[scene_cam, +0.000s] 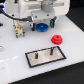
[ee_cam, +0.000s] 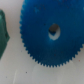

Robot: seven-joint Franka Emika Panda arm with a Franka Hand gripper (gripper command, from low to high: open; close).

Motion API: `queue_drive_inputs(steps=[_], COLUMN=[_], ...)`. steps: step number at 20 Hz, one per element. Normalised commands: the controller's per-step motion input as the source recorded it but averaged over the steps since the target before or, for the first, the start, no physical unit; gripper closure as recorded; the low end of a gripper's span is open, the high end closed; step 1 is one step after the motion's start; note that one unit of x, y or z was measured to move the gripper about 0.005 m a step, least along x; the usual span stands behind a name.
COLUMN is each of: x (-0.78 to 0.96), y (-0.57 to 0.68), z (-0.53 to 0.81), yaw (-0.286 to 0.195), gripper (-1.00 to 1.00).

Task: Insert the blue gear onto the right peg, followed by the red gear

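Gripper low over blue gear near table's far edge; finger spread unreadable; red gear apart; right peg on plate near front edge.

This looks like a robotics lab bench or test cell rather than a home or shop; a plain white tabletop fills the exterior view, bare of household clutter; a white robot arm leans over its far side; the few things laid out are test pieces: a black-bordered grey plate with two thin upright pins near the front, a red plastic gear on the exterior view's right, a blue toothed gear under the arm; the wrist view shows that blue gear's teeth and centre hole close up.
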Motion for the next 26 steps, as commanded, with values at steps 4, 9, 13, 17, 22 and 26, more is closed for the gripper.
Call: queue_drive_inputs(steps=[4, 9, 13, 17, 22, 26], x=[-0.12, -0.03, 0.0, 0.2, 0.55, 0.74], y=[0.01, 0.0, 0.0, 0.01, -0.07, -0.13], z=[-0.08, -0.01, 0.11, 0.43, 0.49, 0.5], yaw=[0.0, 0.0, 0.0, 0.0, 0.0, 0.0], gripper=[1.0, 1.0, 1.0, 1.0, 1.0, 1.0])
